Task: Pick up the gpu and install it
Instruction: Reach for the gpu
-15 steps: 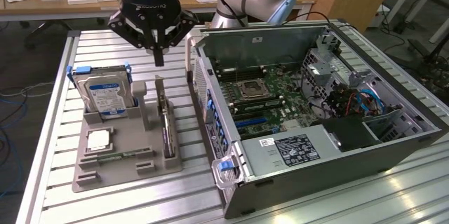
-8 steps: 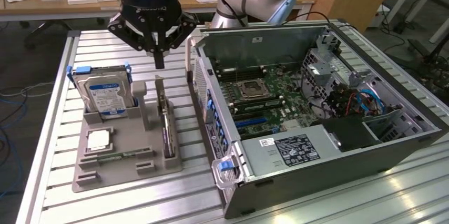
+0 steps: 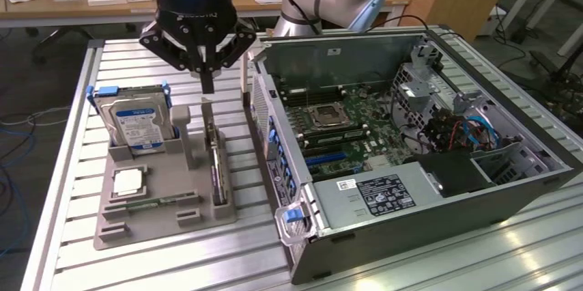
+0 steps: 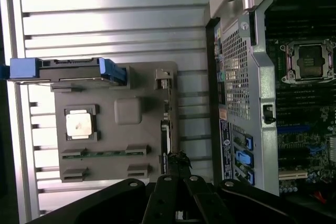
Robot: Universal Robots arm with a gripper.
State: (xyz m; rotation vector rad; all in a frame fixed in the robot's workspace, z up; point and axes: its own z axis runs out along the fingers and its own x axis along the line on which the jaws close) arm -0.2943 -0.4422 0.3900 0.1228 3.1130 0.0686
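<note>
The gpu (image 3: pixel 217 168) stands on edge in a slot of the grey holder tray (image 3: pixel 164 226), silver bracket (image 3: pixel 207 102) at its far end. My gripper (image 3: pixel 207 88) hangs well above the card's near end, fingers shut together into one thin tip with nothing between them. In the wrist view the gpu (image 4: pixel 165 129) is a thin dark edge along the tray (image 4: pixel 113 87), and my shut gripper (image 4: pixel 178 165) sits over one end of it. The tip does not touch the card.
The tray also holds a hard drive (image 3: pixel 136 123) with blue rails, a CPU (image 3: pixel 128 182) and a green memory stick (image 3: pixel 150 203). On the exterior view's right lies the open computer case (image 3: pixel 437 202) with its motherboard (image 3: pixel 342 130) exposed. Everything rests on a slatted aluminium table (image 3: pixel 136 264).
</note>
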